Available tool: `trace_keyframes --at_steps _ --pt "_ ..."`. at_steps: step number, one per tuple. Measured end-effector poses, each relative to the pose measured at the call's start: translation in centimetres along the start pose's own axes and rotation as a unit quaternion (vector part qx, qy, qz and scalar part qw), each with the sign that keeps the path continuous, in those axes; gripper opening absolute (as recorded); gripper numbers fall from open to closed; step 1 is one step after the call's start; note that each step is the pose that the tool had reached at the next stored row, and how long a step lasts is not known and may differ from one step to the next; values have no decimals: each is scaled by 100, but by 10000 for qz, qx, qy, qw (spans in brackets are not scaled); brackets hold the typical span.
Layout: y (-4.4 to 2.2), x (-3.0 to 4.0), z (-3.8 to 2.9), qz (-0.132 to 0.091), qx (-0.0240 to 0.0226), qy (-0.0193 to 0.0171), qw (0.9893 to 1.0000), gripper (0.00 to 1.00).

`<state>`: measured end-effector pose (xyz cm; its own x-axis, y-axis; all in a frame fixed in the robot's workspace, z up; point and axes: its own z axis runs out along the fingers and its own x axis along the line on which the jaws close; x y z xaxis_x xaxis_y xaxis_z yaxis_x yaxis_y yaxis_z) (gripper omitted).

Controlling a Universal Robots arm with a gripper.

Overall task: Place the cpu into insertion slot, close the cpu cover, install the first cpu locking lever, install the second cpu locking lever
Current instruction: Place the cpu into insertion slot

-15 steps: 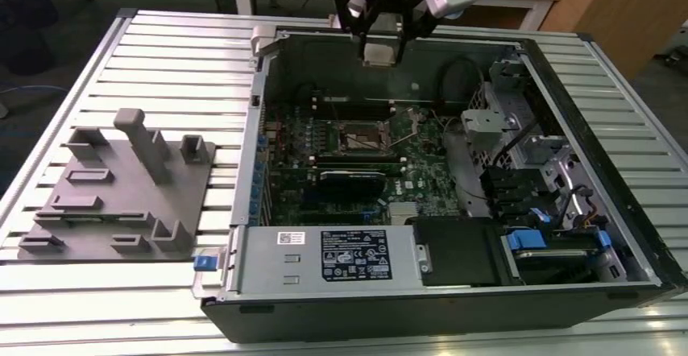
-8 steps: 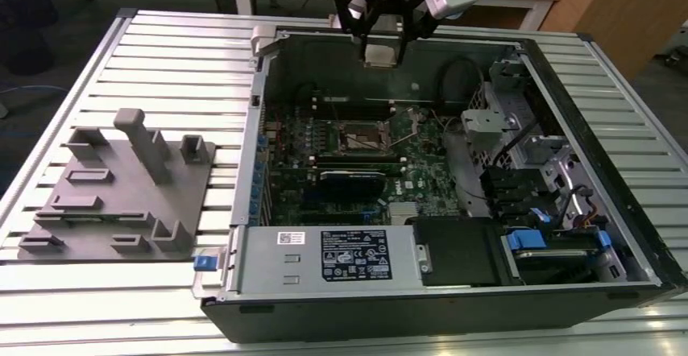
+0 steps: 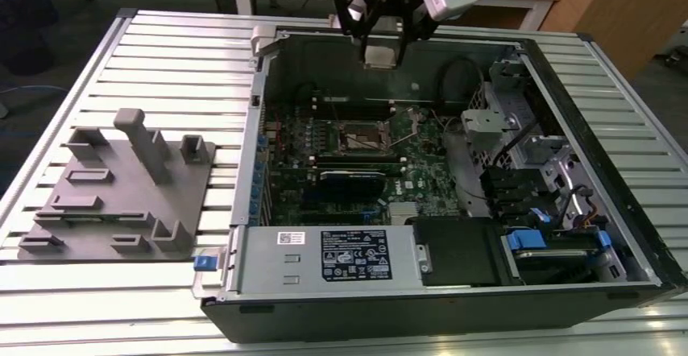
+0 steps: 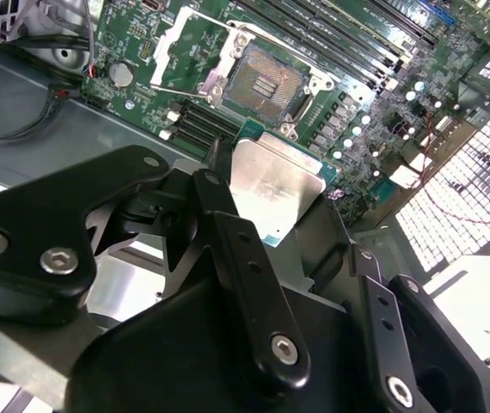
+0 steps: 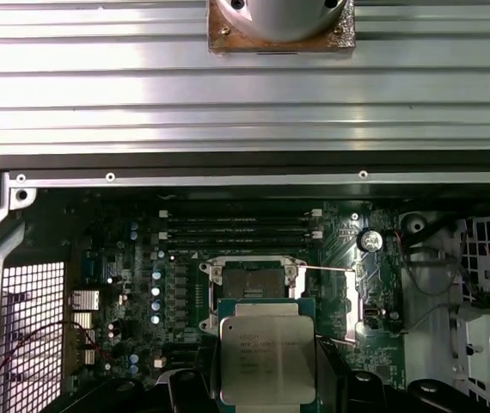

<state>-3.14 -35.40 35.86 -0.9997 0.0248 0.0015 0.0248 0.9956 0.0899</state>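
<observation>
Pinching a small flat square silver-grey metal chip [image 5: 266,357] with the black pincer [image 4: 275,191] above the open black computer case [image 3: 430,312]; inside, on green motherboard [image 3: 424,171], silver-rimmed dark-centred socket [image 5: 251,282], uncovered.

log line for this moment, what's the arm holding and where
jaws: shut on cpu | cpu: held above open case, not seated | slot: empty | cover: open

Silver-grey cpu [image 5: 267,360] (green-edged); green motherboard [image 4: 146,90]; insertion slot [image 5: 249,282] centre seemingly dark, rim silver.
</observation>
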Motion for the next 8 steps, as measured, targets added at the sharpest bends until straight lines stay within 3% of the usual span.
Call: trace_keyframes --at_steps 8 --pt "-11 0 127 0 1 0 10000 54"
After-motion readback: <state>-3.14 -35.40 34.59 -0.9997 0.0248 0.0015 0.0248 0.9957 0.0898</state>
